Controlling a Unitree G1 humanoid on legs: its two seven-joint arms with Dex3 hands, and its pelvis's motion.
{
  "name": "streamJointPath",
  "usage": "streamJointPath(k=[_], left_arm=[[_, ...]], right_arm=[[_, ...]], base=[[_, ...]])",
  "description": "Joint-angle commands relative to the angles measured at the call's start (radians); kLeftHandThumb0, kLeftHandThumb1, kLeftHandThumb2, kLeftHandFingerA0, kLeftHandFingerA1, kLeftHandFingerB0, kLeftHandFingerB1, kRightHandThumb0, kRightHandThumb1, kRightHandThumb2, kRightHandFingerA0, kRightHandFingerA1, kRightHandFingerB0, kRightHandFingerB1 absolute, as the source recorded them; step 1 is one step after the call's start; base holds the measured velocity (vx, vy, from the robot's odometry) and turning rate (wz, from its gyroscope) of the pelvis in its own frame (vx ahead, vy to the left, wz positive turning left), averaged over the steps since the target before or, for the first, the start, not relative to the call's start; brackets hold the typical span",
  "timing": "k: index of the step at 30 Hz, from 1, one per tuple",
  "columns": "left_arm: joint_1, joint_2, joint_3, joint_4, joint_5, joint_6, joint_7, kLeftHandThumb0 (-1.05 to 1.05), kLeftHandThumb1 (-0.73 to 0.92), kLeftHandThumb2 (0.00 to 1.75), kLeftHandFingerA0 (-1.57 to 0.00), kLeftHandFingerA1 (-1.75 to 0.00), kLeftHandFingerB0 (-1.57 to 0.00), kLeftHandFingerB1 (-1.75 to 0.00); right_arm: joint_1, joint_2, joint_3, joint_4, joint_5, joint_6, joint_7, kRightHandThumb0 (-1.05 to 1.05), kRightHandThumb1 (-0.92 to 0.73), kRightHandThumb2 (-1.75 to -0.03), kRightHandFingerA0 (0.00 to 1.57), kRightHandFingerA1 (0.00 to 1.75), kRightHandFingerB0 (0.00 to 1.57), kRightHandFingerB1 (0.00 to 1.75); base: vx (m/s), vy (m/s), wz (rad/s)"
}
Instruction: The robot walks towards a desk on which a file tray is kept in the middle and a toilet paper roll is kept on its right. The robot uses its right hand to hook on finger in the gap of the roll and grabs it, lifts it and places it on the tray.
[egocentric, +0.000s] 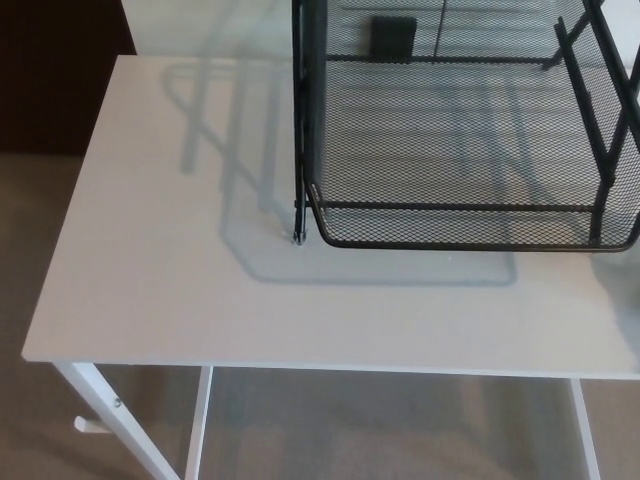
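Black mesh tray (460, 150) crowds the tabletop's (150, 250) far right edge; no roll or hand shows, so I cannot tell the fingers' spread, and looking further right should come first.

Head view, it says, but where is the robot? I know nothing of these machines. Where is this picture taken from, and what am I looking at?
The camera sits on the head of a two-armed humanoid robot and looks down at what is before it, so the machine itself is out of the picture. Below is a white desk on white legs, over carpet. Toward the desk's far right stands a black wire-mesh tray, cut off by the picture's edge; the part that shows is empty. Neither robot hand shows, so nothing is seen held, and no paper roll is in view.
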Motion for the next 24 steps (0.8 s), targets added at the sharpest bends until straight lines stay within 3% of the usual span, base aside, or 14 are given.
streamJointPath(k=[1,6,12,13,15,19,24], left_arm=[[0.005,0.019,-0.002,0.004,0.003,-0.040,0.002,-0.78,0.92,0.71,-0.37,-0.49,-0.17,-0.35],[0.004,0.024,-0.003,0.010,0.005,-0.040,0.011,-0.78,0.92,0.71,-0.39,-0.46,-0.19,-0.34],[0.010,0.025,0.000,0.002,0.000,-0.050,-0.001,-0.78,0.92,0.70,-0.38,-0.47,-0.18,-0.34],[0.006,0.025,0.002,0.007,-0.001,-0.045,0.001,-0.77,0.92,0.71,-0.37,-0.47,-0.18,-0.34],[-0.001,0.026,0.003,0.015,-0.001,-0.038,0.006,-0.77,0.92,0.71,-0.37,-0.47,-0.18,-0.34],[-0.005,0.029,-0.003,0.013,0.005,-0.034,0.005,-0.79,0.91,0.73,-0.37,-0.46,-0.17,-0.34],[-0.003,0.031,-0.007,0.012,0.007,-0.033,0.005,-0.79,0.92,0.73,-0.37,-0.46,-0.16,-0.34]], right_arm=[[0.042,-0.005,-0.024,-0.018,-0.003,-0.038,0.002,-0.36,-0.51,-0.70,0.02,0.25,0.05,0.21],[0.103,0.000,-0.055,-0.004,0.007,-0.131,-0.005,-0.35,-0.54,-0.64,0.06,0.30,0.08,0.23],[0.113,0.017,-0.058,-0.017,0.012,-0.127,0.002,-0.34,-0.58,-0.59,0.07,0.27,0.09,0.24],[0.111,0.020,-0.053,-0.021,0.007,-0.120,0.003,-0.37,-0.53,-0.69,0.04,0.24,0.07,0.24],[0.103,0.024,-0.040,-0.031,-0.004,-0.102,0.005,-0.32,-0.57,-0.61,0.04,0.25,0.07,0.24],[0.098,0.032,-0.031,-0.061,-0.011,-0.056,0.012,-0.38,-0.55,-0.67,0.05,0.22,0.07,0.26],[0.079,0.037,-0.001,-0.065,-0.044,-0.071,-0.010,-0.33,-0.55,-0.59,0.04,0.32,0.08,0.25]], base=[[0.00,0.000,0.00],[0.00,0.000,0.00],[0.00,0.000,0.00],[0.00,0.000,0.00],[0.00,0.000,0.00],[0.00,0.000,0.00],[0.00,0.000,0.00]])
